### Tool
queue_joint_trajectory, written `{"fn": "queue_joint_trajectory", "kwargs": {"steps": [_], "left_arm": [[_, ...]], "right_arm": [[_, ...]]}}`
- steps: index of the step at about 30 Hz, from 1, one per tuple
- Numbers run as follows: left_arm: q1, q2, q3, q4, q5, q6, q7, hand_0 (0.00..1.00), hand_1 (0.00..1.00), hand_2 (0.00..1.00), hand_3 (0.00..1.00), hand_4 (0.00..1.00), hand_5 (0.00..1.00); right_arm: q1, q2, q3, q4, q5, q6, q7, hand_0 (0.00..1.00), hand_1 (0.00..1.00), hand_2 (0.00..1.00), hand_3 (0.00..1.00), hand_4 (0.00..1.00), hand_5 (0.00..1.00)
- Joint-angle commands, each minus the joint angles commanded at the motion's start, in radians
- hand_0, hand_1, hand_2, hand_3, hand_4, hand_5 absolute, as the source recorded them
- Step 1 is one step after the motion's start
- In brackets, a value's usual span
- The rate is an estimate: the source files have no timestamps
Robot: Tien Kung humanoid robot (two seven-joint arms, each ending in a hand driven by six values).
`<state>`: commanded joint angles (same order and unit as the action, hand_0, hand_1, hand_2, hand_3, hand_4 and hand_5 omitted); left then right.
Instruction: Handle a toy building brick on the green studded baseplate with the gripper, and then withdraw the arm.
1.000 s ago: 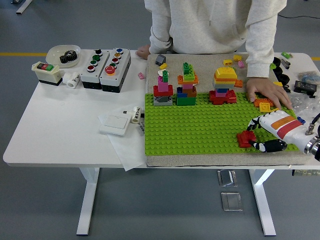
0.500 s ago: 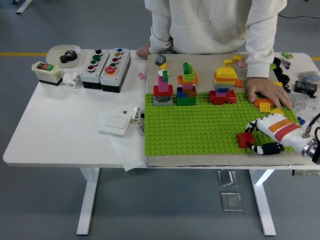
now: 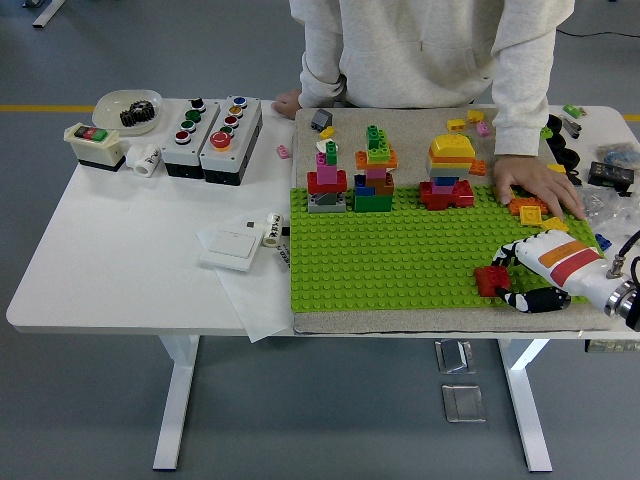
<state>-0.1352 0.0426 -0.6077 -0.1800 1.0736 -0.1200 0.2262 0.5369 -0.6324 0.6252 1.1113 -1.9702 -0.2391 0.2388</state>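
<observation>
A green studded baseplate (image 3: pixel 400 250) lies on a beige mat on the white table. A red brick (image 3: pixel 491 280) sits on its lower right part. My right hand (image 3: pixel 512 280) comes in from the right, and its fingers are closed around the red brick. Three small brick towers (image 3: pixel 374 170) stand along the plate's far edge. My left arm is out of view.
A person stands at the far side, with one hand (image 3: pixel 540 185) resting on loose bricks at the plate's right far corner. Push-button boxes (image 3: pixel 212 127), a bowl (image 3: pixel 127 108) and a white switch (image 3: pixel 232 244) lie left of the plate. Loose parts lie at the far right.
My right hand shifted slightly left and toward the near edge over the red brick and stayed closed on it. The person's hand has not moved.
</observation>
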Motion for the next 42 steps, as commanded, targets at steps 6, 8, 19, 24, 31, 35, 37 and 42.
{"fn": "queue_joint_trajectory", "kwargs": {"steps": [6, 8, 19, 24, 31, 35, 37, 42], "left_arm": [[-0.002, 0.001, -0.002, 0.0, 0.0, 0.0, 0.0, 0.799, 0.682, 0.587, 0.532, 0.528, 0.504], [-0.003, 0.001, -0.002, 0.0, 0.0, 0.0, 0.0, 0.799, 0.682, 0.587, 0.532, 0.528, 0.504], [-0.006, 0.001, -0.006, 0.0, 0.001, 0.0, 0.0, 0.8, 0.682, 0.587, 0.532, 0.528, 0.504], [-0.008, 0.001, -0.011, 0.0, 0.004, 0.0, 0.0, 0.8, 0.68, 0.588, 0.532, 0.528, 0.504], [-0.009, 0.001, -0.02, 0.0, 0.01, 0.0, 0.001, 0.798, 0.679, 0.588, 0.532, 0.528, 0.504], [-0.008, 0.001, -0.025, 0.0, 0.014, 0.0, 0.002, 0.799, 0.679, 0.588, 0.533, 0.528, 0.504], [-0.008, 0.002, -0.028, 0.0, 0.017, 0.0, 0.002, 0.799, 0.679, 0.588, 0.533, 0.528, 0.504], [-0.008, 0.001, -0.041, 0.0, 0.03, 0.0, 0.005, 0.798, 0.678, 0.588, 0.532, 0.528, 0.504]], "right_arm": [[0.002, 0.001, 0.006, -0.001, 0.002, 0.01, -0.005, 0.633, 0.631, 0.677, 0.563, 0.664, 0.289], [0.003, 0.001, 0.009, -0.002, 0.003, 0.013, -0.007, 0.633, 0.631, 0.677, 0.563, 0.664, 0.289], [0.002, 0.002, 0.019, -0.005, 0.012, 0.02, -0.008, 0.7, 0.697, 0.795, 0.813, 0.788, 0.304], [0.003, 0.001, 0.021, -0.004, 0.02, 0.026, -0.005, 0.723, 0.718, 0.815, 0.848, 0.82, 0.307], [-0.008, -0.001, 0.041, 0.009, 0.036, 0.016, 0.003, 0.752, 0.739, 0.841, 0.876, 0.839, 0.31], [-0.031, -0.012, 0.065, 0.036, 0.051, -0.024, 0.019, 0.741, 0.722, 0.817, 0.852, 0.8, 0.293], [-0.046, -0.019, 0.077, 0.052, 0.063, -0.045, 0.027, 0.741, 0.722, 0.817, 0.852, 0.8, 0.293], [-0.092, -0.039, 0.108, 0.112, 0.104, -0.071, 0.041, 0.726, 0.709, 0.771, 0.767, 0.798, 0.32]]}}
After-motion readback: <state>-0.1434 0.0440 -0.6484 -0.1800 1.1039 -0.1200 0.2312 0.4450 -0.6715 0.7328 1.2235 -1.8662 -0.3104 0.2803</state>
